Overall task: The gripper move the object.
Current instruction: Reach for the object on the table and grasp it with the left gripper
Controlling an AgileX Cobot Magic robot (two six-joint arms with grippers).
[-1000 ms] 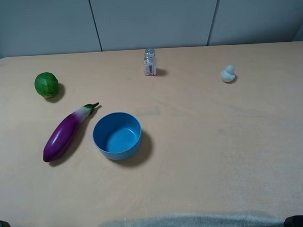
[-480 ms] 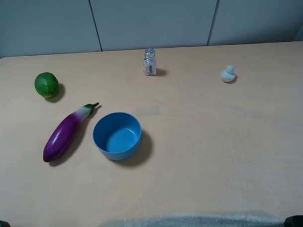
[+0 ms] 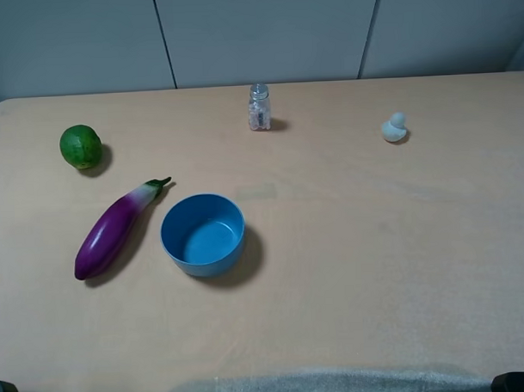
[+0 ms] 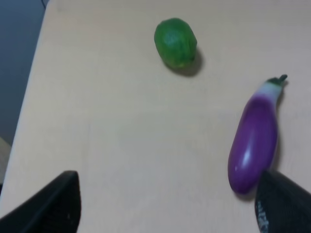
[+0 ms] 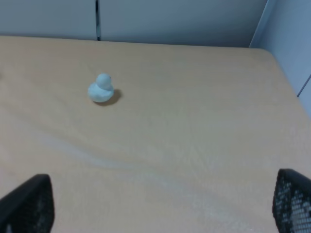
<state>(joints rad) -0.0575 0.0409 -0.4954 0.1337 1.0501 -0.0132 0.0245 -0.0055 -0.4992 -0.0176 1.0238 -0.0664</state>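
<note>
Tabletop [image 3: 376, 244], one eggplant [image 3: 113, 231], one lime [image 3: 80, 146], one bowl [image 3: 200, 265], one duck [image 3: 395, 128]

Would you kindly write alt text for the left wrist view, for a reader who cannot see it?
A glossy purple toy eggplant lies on a tan table, its rounded end near one finger of the open, empty left pincer. A round green lime sits farther out.
</note>
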